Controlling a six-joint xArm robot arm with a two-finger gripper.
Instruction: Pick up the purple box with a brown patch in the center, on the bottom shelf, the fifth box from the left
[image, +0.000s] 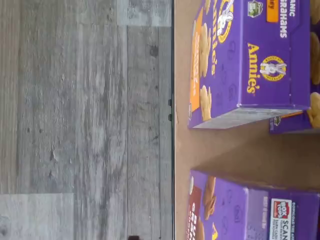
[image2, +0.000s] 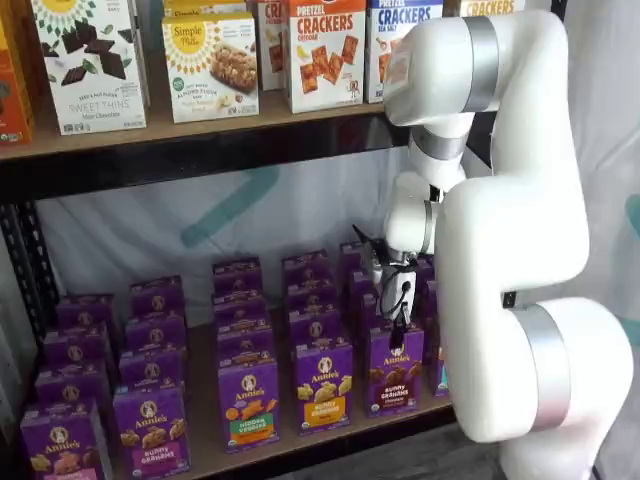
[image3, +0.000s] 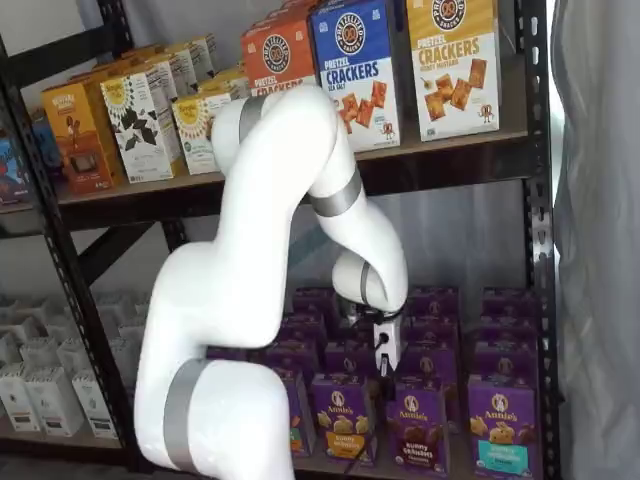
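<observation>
The purple box (image2: 395, 376) with the dark brown band stands upright in the front row of the bottom shelf (image2: 300, 447); it also shows in a shelf view (image3: 418, 428). My gripper (image2: 397, 332) hangs just in front of the box, lower than its top, open and holding nothing. It points down in front of the same carton in a shelf view (image3: 384, 366). The wrist view, turned on its side, shows the purple box's (image: 235, 212) upper edge and the bare wooden board (image: 225, 150) beside it.
A purple carton with an orange band (image2: 322, 387) (image: 250, 55) stands just left of the target, and one with a green band (image2: 248, 402) further left. A teal-band carton (image3: 497, 430) stands on the right. More purple rows fill the shelf behind. Cracker boxes (image2: 325, 45) stand on the shelf above.
</observation>
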